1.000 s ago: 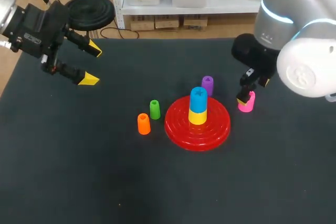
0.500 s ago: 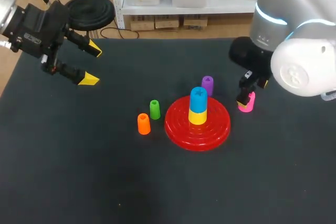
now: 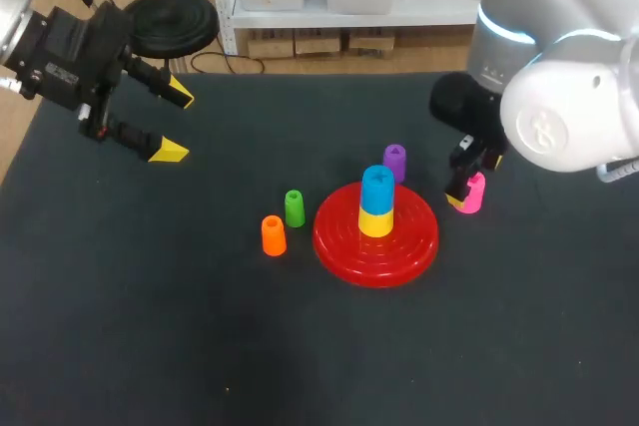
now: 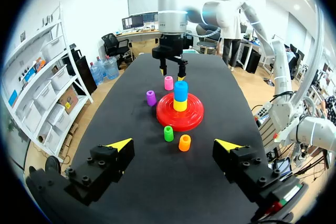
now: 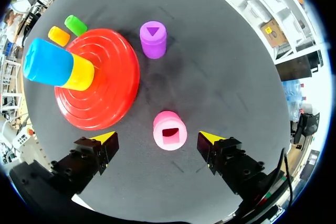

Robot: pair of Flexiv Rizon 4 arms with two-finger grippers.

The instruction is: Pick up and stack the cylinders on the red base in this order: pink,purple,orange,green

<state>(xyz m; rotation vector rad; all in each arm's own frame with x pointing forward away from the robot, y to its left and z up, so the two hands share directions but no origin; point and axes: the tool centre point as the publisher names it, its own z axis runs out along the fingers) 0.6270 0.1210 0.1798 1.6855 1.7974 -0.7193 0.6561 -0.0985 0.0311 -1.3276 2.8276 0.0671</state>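
Straddles the upright pink cylinder (image 5: 169,130) with the right tool (image 5: 157,138) open, not touching, on the tabletop (image 3: 200,326) at 2 o'clock of the red base (image 3: 419,236). Probably light, rigid, slick plastic; best pinched mid-height across the round sides. Left tool (image 3: 177,125) open at 10 o'clock.

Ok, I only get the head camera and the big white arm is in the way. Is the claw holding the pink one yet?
Observer: No. In the right wrist view the right gripper is open. The pink cylinder sits between its fingers with a gap on each side.
Operator: Is it standing up?
Observer: Yes, it's upright, and that view shows a square hole in its top.
Operator: What about the purple one?
Observer: The purple cylinder stands ahead of the gripper, beside the red base, and the hole in its top is a triangle.
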